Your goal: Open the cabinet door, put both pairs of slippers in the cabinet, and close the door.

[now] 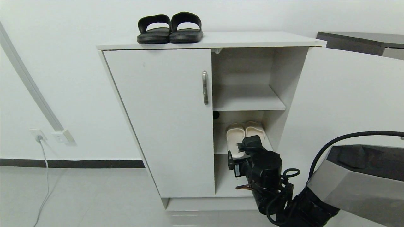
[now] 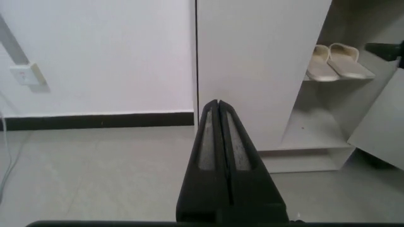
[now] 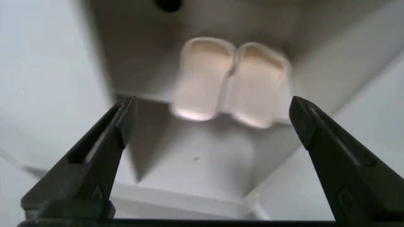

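A white cabinet (image 1: 164, 126) stands against the wall, its left door shut and its right door (image 1: 341, 94) swung wide open. On its top lies a pair of black slippers (image 1: 170, 28). A pair of cream slippers (image 1: 244, 132) (image 2: 334, 61) (image 3: 233, 85) rests on the middle shelf inside. My right gripper (image 1: 243, 148) (image 3: 211, 102) hovers open just in front of that shelf, nothing between its fingers. My left gripper (image 2: 218, 107) is shut and empty, held low over the floor and pointing at the cabinet's shut left door.
A metal handle (image 1: 205, 87) sits on the shut left door. The upper shelf (image 1: 249, 99) and bottom shelf (image 2: 315, 129) are bare. A wall socket with a cable (image 1: 38, 137) is at the left, a grey unit (image 1: 363, 39) at the upper right. Open tiled floor (image 1: 79, 195) lies left of the cabinet.
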